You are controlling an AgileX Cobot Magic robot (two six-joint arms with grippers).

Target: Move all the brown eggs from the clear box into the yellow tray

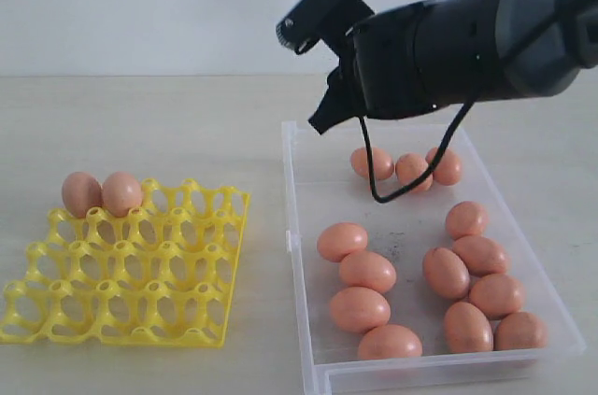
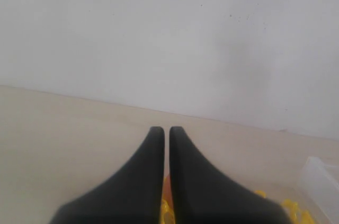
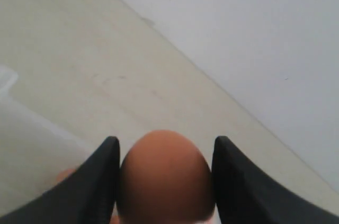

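The R claw [image 3: 166,142] pinches one brown egg [image 3: 165,179] btwn its two black fingers, one finger on each side of the shell, w/ the egg's rounded end poking out past the tips. The R arm [image 1: 448,40] hangs above the far end of the box [image 1: 411,227], w/ a black cable [image 1: 411,185] looping down from it over the box. In the ext. view the arm's bulk hides the pinched egg. Inside the box lie thirteen loose eggs [image 1: 367,271]. Three sit in a row at the box's far end, touching or nearly so. Four run in a line down the side nearer the tray. Six are bunched along the opp. side, toward the near corner. The middle strip of the box floor shows dark scuffs. The tray [image 1: 187,320] sits on the table [image 1: 140,124] beside the box, apart from it, on the box's left in the ext. view. A pair of eggs [image 1: 82,192] stands in the tray, touching each other, in the two back-row cups farthest from the box. The L claw [image 2: 166,131] has its fingers pressed together, only a hairline slit btwn them. The L wrist view shows bits of the yellow tray and a sliver of orange beneath those fingers, plus a corner of the box nearby.
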